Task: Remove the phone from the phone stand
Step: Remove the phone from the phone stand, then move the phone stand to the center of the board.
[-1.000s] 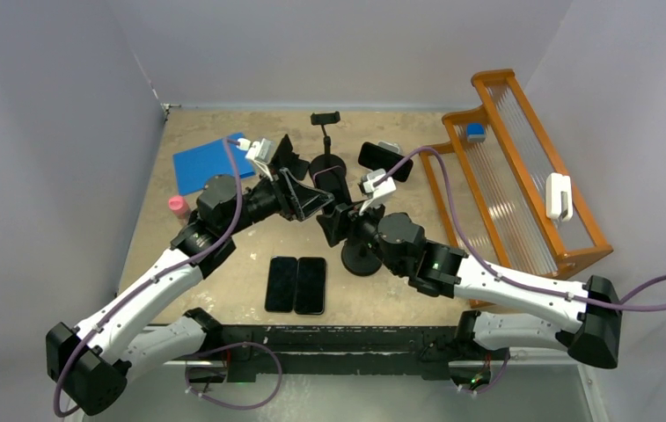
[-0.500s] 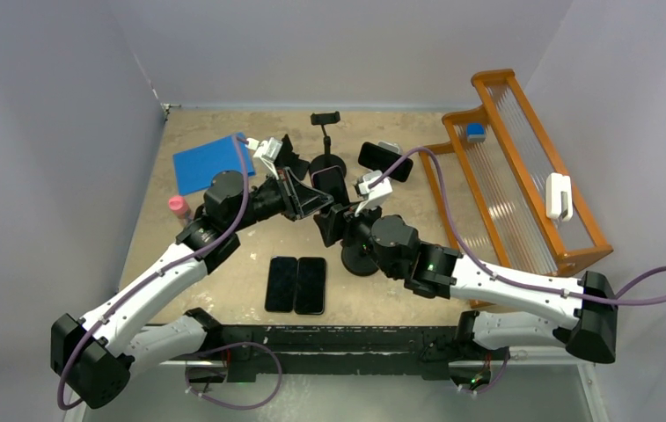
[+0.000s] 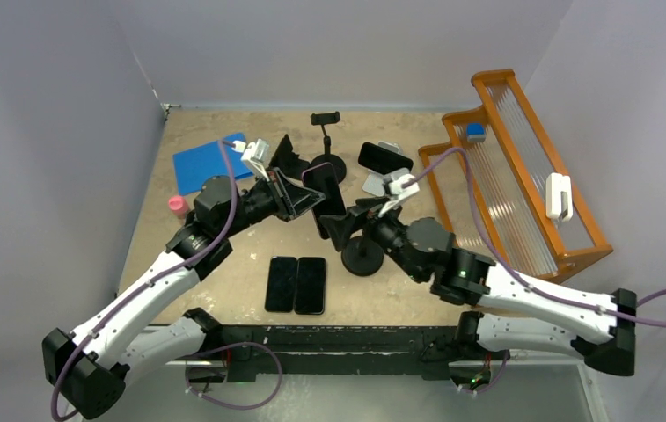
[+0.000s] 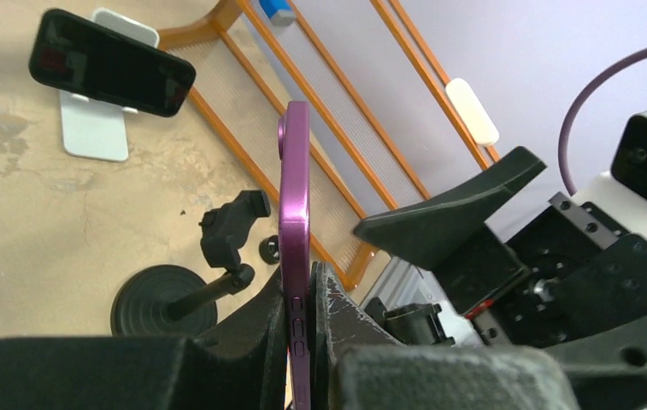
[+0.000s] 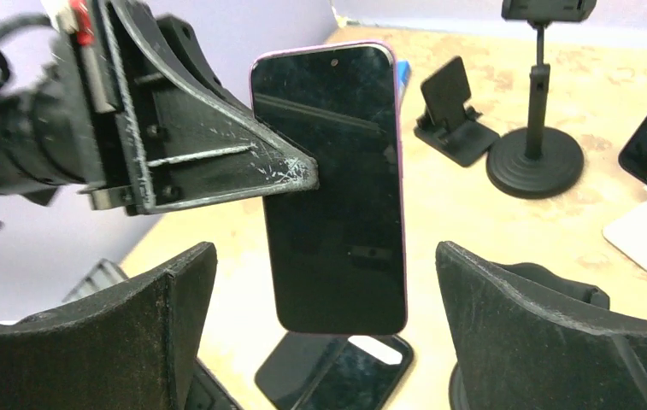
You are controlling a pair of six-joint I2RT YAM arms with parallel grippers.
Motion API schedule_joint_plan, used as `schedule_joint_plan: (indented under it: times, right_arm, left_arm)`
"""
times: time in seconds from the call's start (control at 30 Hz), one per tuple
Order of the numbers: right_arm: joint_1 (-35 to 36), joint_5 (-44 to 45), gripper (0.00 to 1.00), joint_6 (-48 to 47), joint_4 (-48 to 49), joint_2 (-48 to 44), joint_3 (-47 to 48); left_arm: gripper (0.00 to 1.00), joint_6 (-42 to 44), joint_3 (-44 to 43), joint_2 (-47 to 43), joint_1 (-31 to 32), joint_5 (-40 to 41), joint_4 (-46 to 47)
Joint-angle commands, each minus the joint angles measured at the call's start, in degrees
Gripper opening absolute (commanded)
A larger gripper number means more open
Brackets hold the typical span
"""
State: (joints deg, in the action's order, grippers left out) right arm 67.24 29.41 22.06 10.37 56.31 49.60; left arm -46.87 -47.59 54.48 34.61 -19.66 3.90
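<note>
The table (image 3: 241,264) is crowded, so take the black round-footed stand (image 3: 362,258) near the middle as the marker. Right of it runs the big orange rack (image 3: 494,77), well apart. Both arms lean in over the stand from the near edge, one on each side, which looks like a split job: one to take the phone, the other to steady things.

Far left of the stand and beyond it lies a blue mat (image 3: 210,163). Just left of the stand and nearer the arms, two dark phones (image 3: 296,284) lie flat side by side.

The purple phone (image 3: 326,198) is what matters. It hangs upright in the air just up and left of the stand, touching neither it nor the table. The left wrist view shows the stand's clamp (image 4: 234,224) empty, so I'd judge the removal done bar setting the phone down.

The left gripper (image 4: 302,282) is clamped on the phone's long side edge, pinching front and back so the glass stays upright and the side buttons show.

The right gripper (image 3: 348,225) sits just over the stand with its fingers spread wide, gripping nothing. The phone shows between them, clear of both.
</note>
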Motion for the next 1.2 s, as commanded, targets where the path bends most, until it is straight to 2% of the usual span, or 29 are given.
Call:
schedule_joint_plan:
  times: [0.0,0.1,0.23,0.43,0.57,0.7,0.87,1.03,1.17]
  right_arm:
    - [0.3,-3.1,0.99,2.2,-1.0,-7.0,-1.7]
    - [0.3,-2.6,0.98,4.2,-1.6,-11.5,-6.0]
    - [0.3,1.1,0.93,9.5,-2.3,-16.2,-13.2]
    - [0.3,7.6,0.79,18.9,-3.8,-16.5,-20.9]
    - [0.3,9.5,0.78,17.5,1.7,-12.8,-22.9]
    - [0.0,14.7,0.79,17.4,1.6,-3.7,-20.4]
    - [-2.3,16.2,0.78,14.6,2.2,6.1,-17.6]
    - [-4.8,14.4,0.73,12.4,5.3,8.4,-17.3]
    - [-7.4,12.9,0.66,11.0,6.4,9.0,-16.5]
  left_arm:
    - [0.0,1.1,-0.2,-4.5,-0.2,4.9,2.8]
    - [0.0,3.3,-0.4,-6.5,-0.2,6.0,1.2]
    - [0.0,11.5,-0.2,-10.9,-0.3,7.9,-3.5]
    - [0.0,22.4,3.6,-18.5,-0.3,8.3,-10.6]
    - [0.0,24.1,7.4,-23.2,-0.2,8.8,-12.0]
    - [0.0,24.7,10.2,-27.0,-0.2,8.8,-11.8]
    - [0.0,24.4,10.6,-28.6,-0.2,11.7,-14.3]
    - [0.0,24.3,10.3,-29.6,-0.2,12.2,-16.0]
    - [0.0,24.1,10.3,-30.1,-0.2,12.2,-16.0]
